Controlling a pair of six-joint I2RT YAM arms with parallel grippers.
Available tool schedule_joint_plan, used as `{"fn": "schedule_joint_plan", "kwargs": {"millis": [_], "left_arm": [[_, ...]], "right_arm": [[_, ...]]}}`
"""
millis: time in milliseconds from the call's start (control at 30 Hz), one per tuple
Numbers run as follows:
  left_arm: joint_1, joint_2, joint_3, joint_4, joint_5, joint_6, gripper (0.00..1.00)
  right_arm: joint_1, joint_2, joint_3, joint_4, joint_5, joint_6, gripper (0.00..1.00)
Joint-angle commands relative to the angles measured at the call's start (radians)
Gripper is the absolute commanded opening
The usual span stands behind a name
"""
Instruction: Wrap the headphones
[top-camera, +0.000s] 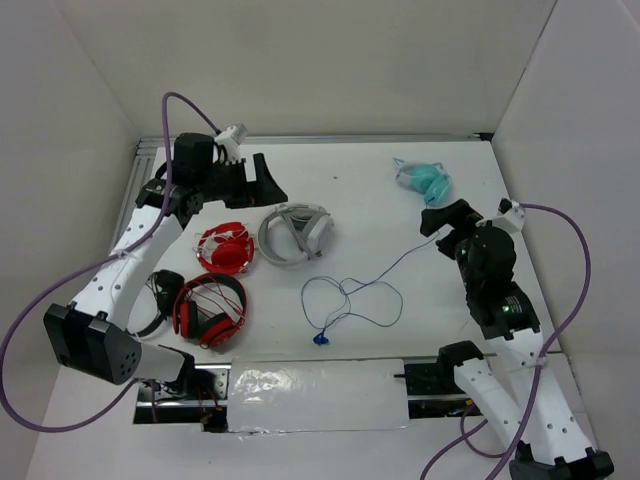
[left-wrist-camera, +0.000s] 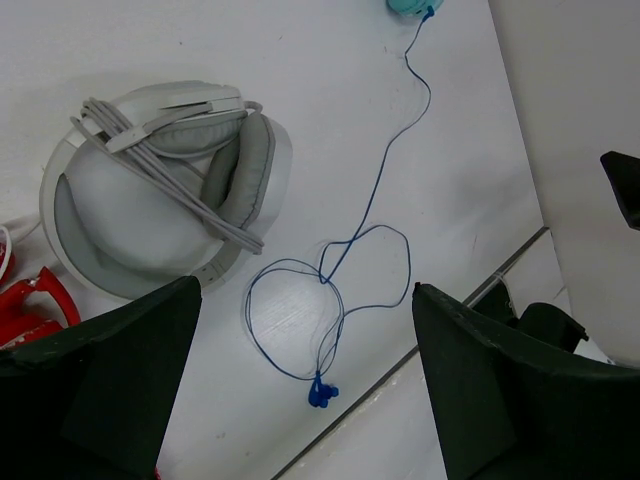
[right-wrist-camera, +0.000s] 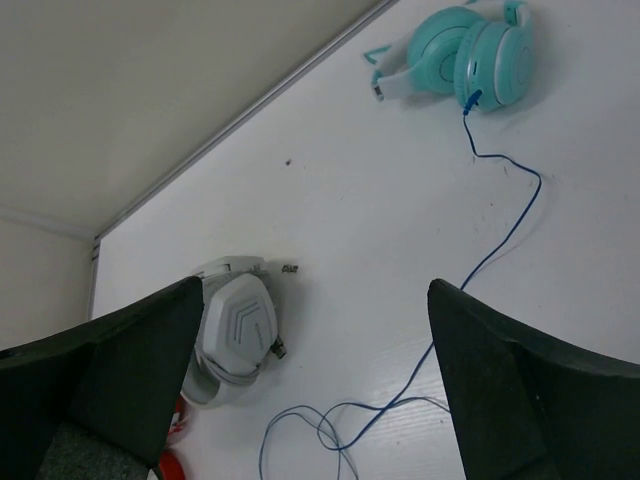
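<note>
- Step in hand: the opening approach. The left fingers (left-wrist-camera: 110, 380) and the right fingers (right-wrist-camera: 120, 370) both stand wide apart and hold nothing; no winding has been done
- Teal over-ear headphones with pale headband (right-wrist-camera: 465, 62): folded, cups side by side, lying on the white surface (top-camera: 360, 190) just beyond the right fingers, apart from them
- Long thin blue cable (left-wrist-camera: 380, 180): limp and slack. It leaves one cup, passes the right fingers and ends in loose overlapping loops under the gap of the left fingers
- Small blue earbuds (left-wrist-camera: 321, 393): rigid, lying at the near end of the loops
- Next move, as judged: pinch the earbuds or the cable beside them, steady the smooth hard cups, and coil the cord without snagging
- Grey-white padded headphones (left-wrist-camera: 160, 190), cord already bound round them, lie beside the left fingers
</note>
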Motion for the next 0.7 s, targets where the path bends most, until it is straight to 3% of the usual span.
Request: {"fn": "schedule_joint_plan", "kwargs": {"millis": [0, 400, 467, 667], "left_arm": [[-0.005, 0.02, 0.062, 0.015, -0.002, 0.014, 0.99], [-0.005, 0.087, 0.126, 0.005, -0.005, 0.037, 0.99], [-0.005, 0.098, 0.146, -0.002, -0.008, 0.044, 0.99], [-0.005, 0.093, 0.149, -0.019, -0.06, 0.066, 0.99]], "right_arm": [[0.0, -0.014, 0.018, -0.015, 0.005, -0.029, 1.0], [0.0, 0.081, 0.046, -0.061, 0.08, -0.086, 1.0], [0.001, 0.111, 0.052, -0.045, 0.071, -0.154, 1.0], [0.001, 0.381, 0.219, -0.11, 0.153, -0.282, 1.0]]}}
